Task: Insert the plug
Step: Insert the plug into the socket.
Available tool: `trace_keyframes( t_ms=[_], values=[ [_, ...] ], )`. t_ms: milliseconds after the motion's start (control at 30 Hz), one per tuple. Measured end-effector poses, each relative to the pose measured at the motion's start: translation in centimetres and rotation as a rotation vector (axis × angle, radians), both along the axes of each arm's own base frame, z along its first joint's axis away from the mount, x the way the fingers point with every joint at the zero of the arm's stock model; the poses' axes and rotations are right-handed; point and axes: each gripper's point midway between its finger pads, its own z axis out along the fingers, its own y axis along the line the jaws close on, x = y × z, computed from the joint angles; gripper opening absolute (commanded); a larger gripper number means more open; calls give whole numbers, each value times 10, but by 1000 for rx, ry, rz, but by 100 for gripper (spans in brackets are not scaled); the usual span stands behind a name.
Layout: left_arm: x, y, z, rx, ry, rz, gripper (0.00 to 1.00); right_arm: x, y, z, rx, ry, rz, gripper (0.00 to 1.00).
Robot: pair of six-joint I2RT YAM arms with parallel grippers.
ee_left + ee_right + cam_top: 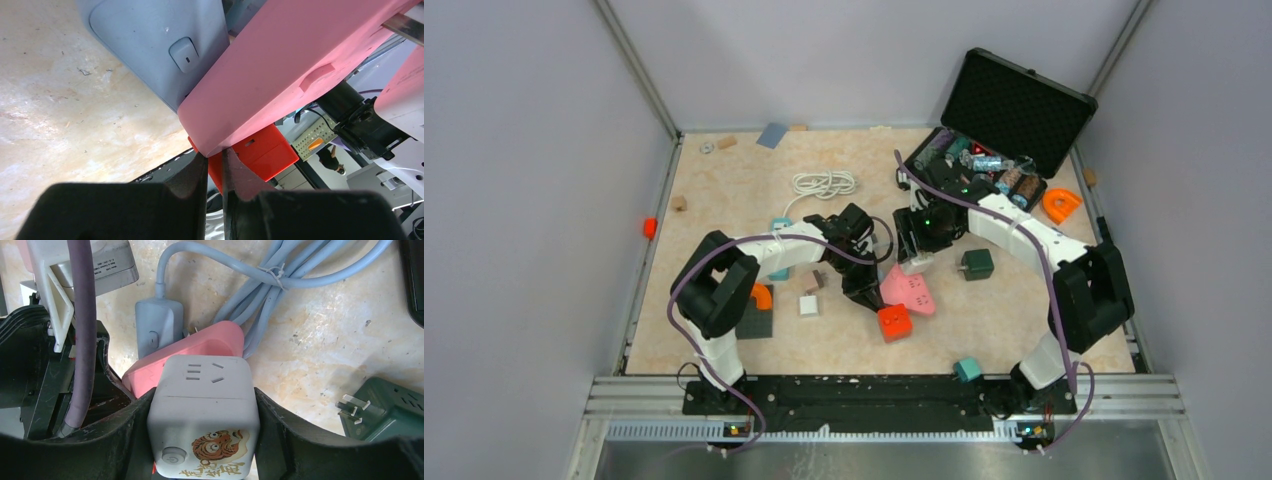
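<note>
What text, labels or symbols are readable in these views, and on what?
Power symbol, no words: on the round button of the white cube socket in the right gripper.
Orange Chinese characters under the tiger sticker on that socket: unreadable.
Printed label on the grey adapter: too small to read.
Top and left wrist views: no legible text.

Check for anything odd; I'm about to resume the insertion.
The plug sits only partway into the pink strip, prongs partly bare, not seated. The strip is tilted up, its corner against the nearly shut left gripper; the right gripper clamps a white cube.
</note>
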Motion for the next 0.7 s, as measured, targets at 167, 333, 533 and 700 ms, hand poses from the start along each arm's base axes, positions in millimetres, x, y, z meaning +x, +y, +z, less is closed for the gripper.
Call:
trace_keyframes(
  t_ms=[167, 333, 533, 700],
  values=[
    [0, 0, 0, -1, 0, 0, 14, 0, -1, -1, -13, -2, -3, 0],
    [0, -1, 0, -2, -1, 0, 14, 0, 2, -2, -76, -28, 14, 0],
    [0, -2, 1, -4, 0, -1, 14, 1, 4, -5, -148, -59, 19, 0],
    [1, -3, 2, -7, 3, 0, 12, 2, 2, -7, -165, -81, 8, 0]
  ],
)
